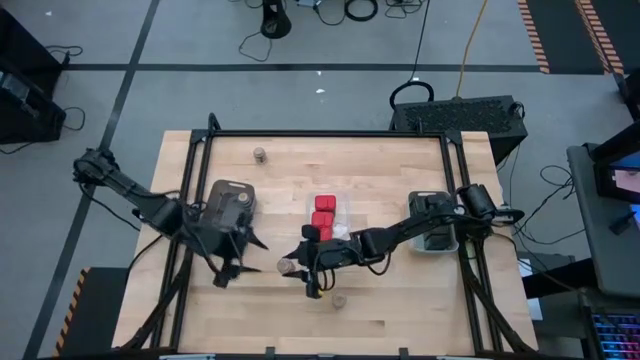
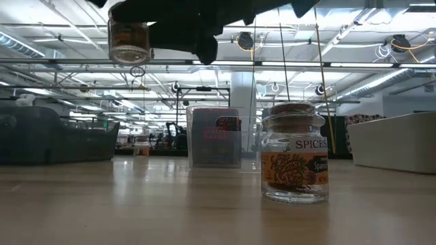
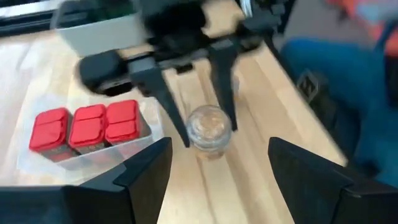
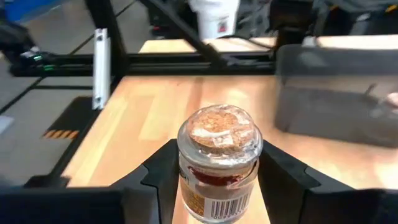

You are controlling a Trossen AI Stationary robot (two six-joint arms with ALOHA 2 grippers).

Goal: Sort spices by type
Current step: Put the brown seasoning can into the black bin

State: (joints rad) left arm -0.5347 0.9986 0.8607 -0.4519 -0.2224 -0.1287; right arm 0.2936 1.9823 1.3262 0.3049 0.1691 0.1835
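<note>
Small round glass jar (image 4: 219, 163) with a cork stopper, reddish-brown spice inside and a barcode label, clamped between the two dark fingers of the right claw (image 4: 217, 186) and held clear of the table (image 1: 390, 170), near its front edge and a little left of centre. Seen in the low view as a jar hanging high under the dark arm. Just right of it in the high view, a clear tray (image 1: 340, 205) at mid-table holding three bright red boxes (image 1: 323, 211) in a row. Second cork-topped jar (image 2: 294, 152) labelled "SPICES" standing upright at the near edge of the table, close to the low camera; a third jar (image 1: 259, 154) standing alone by the far edge, left of centre. Grey tray (image 1: 232, 200) on the left, white tray (image 1: 441, 236) on the right under the right arm. Left claw (image 3: 217, 165) spread wide and empty, hovering left of the held jar, pointing toward it.
</note>
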